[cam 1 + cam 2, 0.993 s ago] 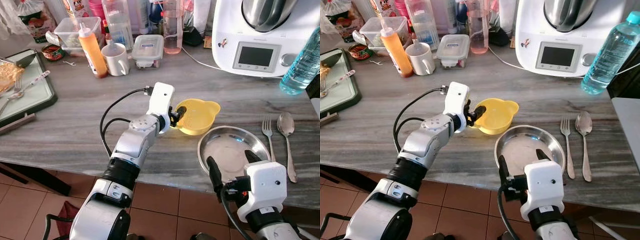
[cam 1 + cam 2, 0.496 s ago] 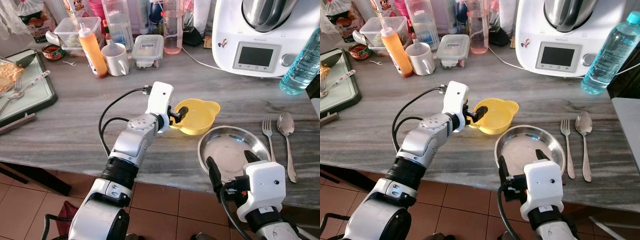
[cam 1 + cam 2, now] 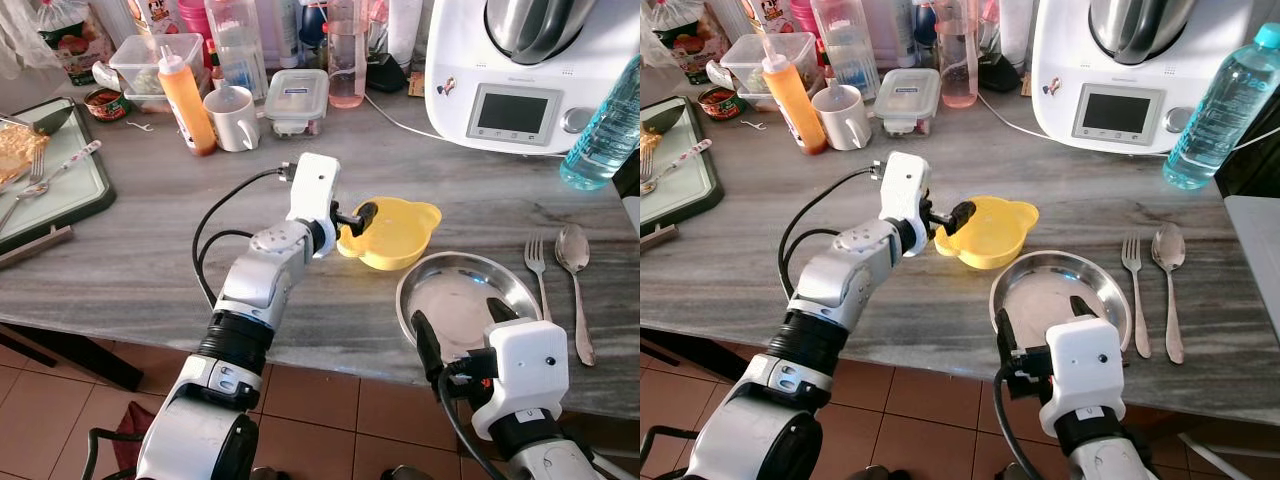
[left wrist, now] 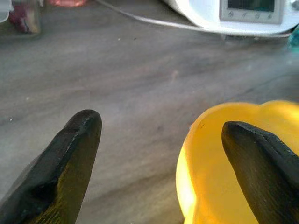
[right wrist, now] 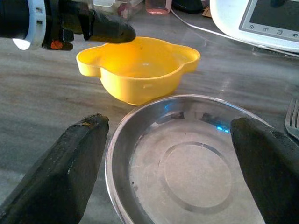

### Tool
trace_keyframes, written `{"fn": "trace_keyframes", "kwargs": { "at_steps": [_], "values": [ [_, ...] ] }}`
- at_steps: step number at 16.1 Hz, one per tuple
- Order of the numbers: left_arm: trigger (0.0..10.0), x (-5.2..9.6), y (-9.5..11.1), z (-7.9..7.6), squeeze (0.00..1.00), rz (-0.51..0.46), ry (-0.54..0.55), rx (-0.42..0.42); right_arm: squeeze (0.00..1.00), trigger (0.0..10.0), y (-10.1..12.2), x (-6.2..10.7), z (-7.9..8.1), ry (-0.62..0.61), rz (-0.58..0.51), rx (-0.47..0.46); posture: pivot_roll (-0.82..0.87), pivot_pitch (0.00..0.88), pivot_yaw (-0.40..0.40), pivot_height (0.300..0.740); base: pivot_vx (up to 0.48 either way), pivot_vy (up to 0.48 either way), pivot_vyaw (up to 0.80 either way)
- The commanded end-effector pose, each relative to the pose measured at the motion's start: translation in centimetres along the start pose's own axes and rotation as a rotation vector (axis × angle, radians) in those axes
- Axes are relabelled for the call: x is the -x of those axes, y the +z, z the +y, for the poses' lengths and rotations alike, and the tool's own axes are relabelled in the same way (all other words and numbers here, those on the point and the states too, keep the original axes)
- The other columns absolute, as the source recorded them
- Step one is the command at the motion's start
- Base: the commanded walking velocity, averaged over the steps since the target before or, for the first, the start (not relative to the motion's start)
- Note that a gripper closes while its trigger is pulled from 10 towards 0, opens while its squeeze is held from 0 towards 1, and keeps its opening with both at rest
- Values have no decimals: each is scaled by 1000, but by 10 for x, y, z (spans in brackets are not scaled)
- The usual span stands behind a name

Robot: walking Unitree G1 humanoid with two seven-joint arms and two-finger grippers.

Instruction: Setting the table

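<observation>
Your left end effector [image 3: 352, 217] hangs spread at the near-left rim of the yellow bowl [image 3: 392, 232], one black finger [image 4: 261, 168] over the bowl's inside and the other [image 4: 65, 163] outside over the grey surface [image 3: 150, 250], pinching nothing. The bowl sits upright on the surface, mouth up, its two ear-like tabs on opposite sides, one pointing toward the white kitchen machine [image 3: 520, 70] at the back, the other away from it; its longer axis runs roughly from your left end effector toward that machine. It lies just behind the steel plate [image 3: 465, 300], the two rims close, contact not clear. Your left arm reaches forward from the lower left, elbow bent, wrist turned inward to the right, a black cable looping off it.

Your right end effector [image 3: 462, 335] hovers low at the plate's near edge, fingers spread wide to either side of the plate's rim in the right wrist view, grasping nothing. A fork [image 3: 537, 280] and a spoon [image 3: 575, 280] lie side by side right of the plate, handles toward you. Behind the bowl stand a white mug [image 3: 232, 118] and an orange sauce bottle [image 3: 184, 100].
</observation>
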State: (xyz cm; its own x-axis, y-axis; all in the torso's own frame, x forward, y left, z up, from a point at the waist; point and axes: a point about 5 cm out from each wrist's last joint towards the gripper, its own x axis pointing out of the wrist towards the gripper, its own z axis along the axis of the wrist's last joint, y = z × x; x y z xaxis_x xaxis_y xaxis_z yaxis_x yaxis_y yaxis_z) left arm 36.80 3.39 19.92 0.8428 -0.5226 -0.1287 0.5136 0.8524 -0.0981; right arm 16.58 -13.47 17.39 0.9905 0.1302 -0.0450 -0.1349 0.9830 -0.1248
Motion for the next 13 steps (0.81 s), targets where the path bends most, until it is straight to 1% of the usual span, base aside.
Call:
{"fn": "trace_keyframes", "kwargs": {
  "at_steps": [1,2,3,4,5,6,7,8,9,10,11,12,13],
  "values": [
    [10000,2,15,1,1000,-49,-11,11,0,10000,-1,0,-2,-3,5,-2,-60,154,49,714,0,0,0],
    [10000,3,19,2,1000,-68,-10,23,0,10000,-1,0,-2,-3,3,-2,-60,154,49,714,0,0,0],
    [10000,5,26,4,1000,-110,-7,54,0,10000,-1,-1,-2,-2,1,-2,-56,154,47,714,0,0,0],
    [10000,7,29,4,1000,-129,-12,72,0,10000,-1,-1,-2,-2,0,-3,-55,152,45,714,0,0,0],
    [10000,10,38,2,1000,-173,-27,84,0,10000,-1,-2,-2,0,-2,-2,-53,152,43,714,0,0,0],
    [10000,15,48,1,1000,-240,-48,104,0,10000,-1,-3,-2,0,-4,-1,-50,149,41,714,0,0,0],
    [10000,18,51,2,1000,-278,-56,118,0,10000,-1,-3,-3,0,-6,0,-50,148,40,714,0,0,0],
    [10000,25,54,6,1000,-341,-52,121,0,10000,-1,-4,-3,-1,-12,4,-46,146,39,714,0,0,0],
    [10000,31,49,12,1000,-361,-30,124,0,10000,0,-5,-4,-4,-22,10,-44,145,36,714,0,0,0],
    [10000,33,45,15,1000,-360,-5,121,0,10000,0,-6,-6,-7,-26,14,-37,143,34,714,0,0,0],
    [10000,39,41,22,1000,-369,48,115,0,10000,2,-8,-7,-15,-40,16,-37,143,34,714,0,0,0],
    [10000,46,40,24,1000,-395,69,114,0,10000,3,-9,-9,-27,-50,19,-31,140,27,714,0,0,0],
    [10000,60,36,30,1000,-439,101,94,0,10000,6,-12,-12,-57,-83,43,-35,132,22,714,0,0,0]
  ]
}}
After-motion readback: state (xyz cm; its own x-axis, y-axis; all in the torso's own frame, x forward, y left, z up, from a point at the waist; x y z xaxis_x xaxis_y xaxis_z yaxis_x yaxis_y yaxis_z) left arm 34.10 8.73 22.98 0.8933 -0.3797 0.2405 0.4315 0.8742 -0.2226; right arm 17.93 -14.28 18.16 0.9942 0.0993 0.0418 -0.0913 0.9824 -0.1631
